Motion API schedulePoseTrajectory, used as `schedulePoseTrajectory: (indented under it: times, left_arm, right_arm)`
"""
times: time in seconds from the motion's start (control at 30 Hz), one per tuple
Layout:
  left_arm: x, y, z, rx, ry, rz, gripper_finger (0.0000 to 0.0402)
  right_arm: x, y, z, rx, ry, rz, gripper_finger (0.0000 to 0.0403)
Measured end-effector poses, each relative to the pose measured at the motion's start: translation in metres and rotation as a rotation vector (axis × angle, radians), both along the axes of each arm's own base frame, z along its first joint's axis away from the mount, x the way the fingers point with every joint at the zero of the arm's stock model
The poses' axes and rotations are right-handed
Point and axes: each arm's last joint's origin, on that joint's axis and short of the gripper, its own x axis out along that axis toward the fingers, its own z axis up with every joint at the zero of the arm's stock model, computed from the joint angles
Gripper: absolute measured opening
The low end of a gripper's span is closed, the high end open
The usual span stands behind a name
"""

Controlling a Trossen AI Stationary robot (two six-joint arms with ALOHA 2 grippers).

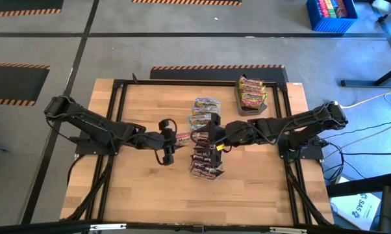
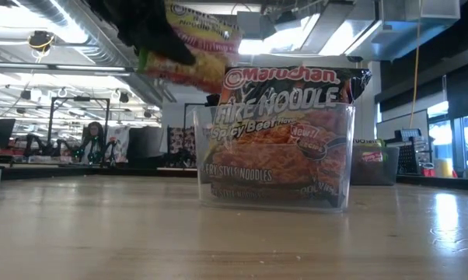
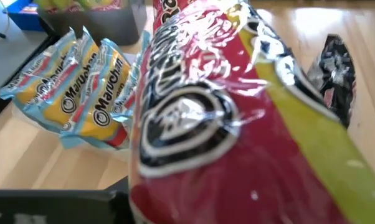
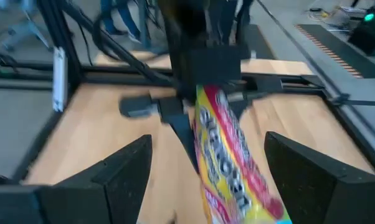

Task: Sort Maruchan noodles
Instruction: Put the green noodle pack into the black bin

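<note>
My left gripper [image 1: 171,139] is shut on a yellow-green-red Maruchan packet [image 1: 184,138], held above the table's middle. The same packet [image 4: 228,155] shows in the right wrist view, running from the left gripper [image 4: 207,74] toward my right gripper [image 4: 206,186]. The right gripper's fingers are open and stand on either side of the packet's free end, apart from it. Below, dark maroon packets [image 2: 277,128] stand on edge in a clear tub [image 2: 273,198]. Pale blue-orange packets [image 3: 75,93] stand in another tub farther back. My left gripper pinches one end of the packet [image 4: 206,99] between its two fingers, coming about level from the table's left. The packet sticks out past the fingers toward the right arm, tilted on edge and lifted clear of the table and the tubs.
More yellow-green-red packets [image 1: 250,91] lie in a dark tray [image 1: 241,109] at the table's far right corner. A black frame rail [image 1: 117,130] runs round the table. A blue crate [image 1: 330,16] stands on the floor beyond. Bare wood lies at the near left [image 1: 137,188].
</note>
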Motion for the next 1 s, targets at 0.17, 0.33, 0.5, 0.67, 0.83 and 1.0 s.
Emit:
schedulePoseTrajectory:
  times: [0.17,0.33,0.5,0.67,0.83,1.0]
  left_arm:
    - [0.005,0.000,-0.008,0.010,0.027,-0.001,0.0152]
    - [0.013,0.007,-0.022,-0.006,0.096,-0.004,0.0152]
    - [0.019,0.011,-0.032,-0.037,0.127,-0.028,0.0152]
    - [0.019,0.009,-0.029,-0.018,0.115,-0.041,0.0152]
    - [0.016,0.009,-0.022,-0.005,0.082,-0.055,0.0153]
    - [0.016,0.009,-0.021,0.003,0.082,-0.060,0.0153]
  right_arm:
    - [0.015,-0.014,-0.015,0.122,0.040,0.016,0.0292]
    - [0.028,-0.025,-0.040,0.177,0.143,0.024,0.0292]
    - [0.040,-0.035,-0.064,0.160,0.230,0.016,0.0292]
    - [0.053,-0.038,-0.084,0.188,0.257,0.061,0.0292]
    - [0.056,-0.039,-0.089,0.170,0.257,0.064,0.0291]
    - [0.058,-0.039,-0.086,0.167,0.224,0.075,0.0254]
